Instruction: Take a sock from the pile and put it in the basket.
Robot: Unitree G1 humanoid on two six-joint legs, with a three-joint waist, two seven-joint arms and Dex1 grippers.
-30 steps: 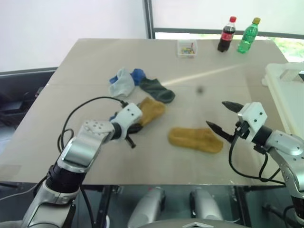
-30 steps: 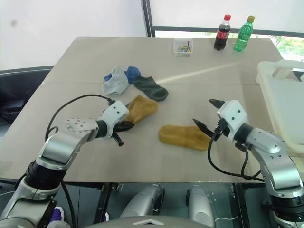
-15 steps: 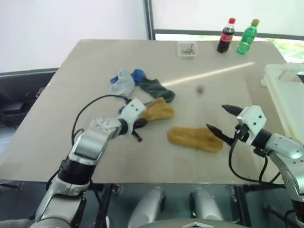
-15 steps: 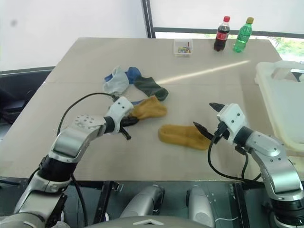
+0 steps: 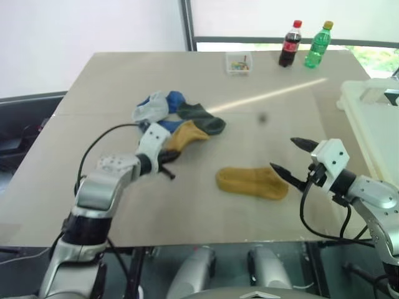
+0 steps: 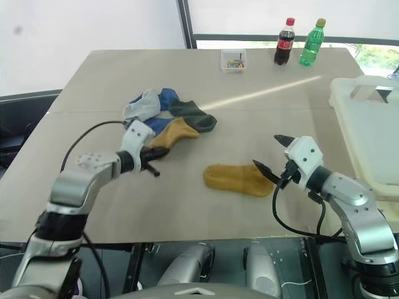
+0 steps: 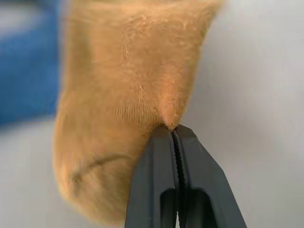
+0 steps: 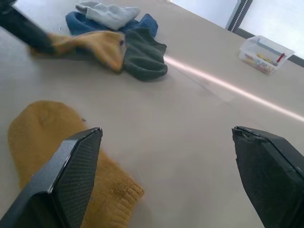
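Right gripper [image 8: 166, 175] fingers spread wide over the table [image 8: 204, 137] — a mustard sock [image 8: 57, 156] lies flat beside one finger. Beyond: the pile [image 8: 114, 35] — grey, blue, dark green and mustard socks touching. A small clear box [image 8: 263, 53] sits well apart.

basket [image 5: 368, 118] cut off at frame edge

**Bystanders on the table**

The table [image 5: 112, 81] is beige, with a faint seam running across it and a thin streak of sunlight slanting toward its far right corner. Along the far edge, a small clear box [image 5: 237, 62] holding little coloured items sits near the middle. Near it, toward the far right corner, stand two upright bottles just beside each other: a dark cola bottle [image 5: 287, 45] with a red cap and a green bottle [image 5: 316, 45] with a yellow cap.
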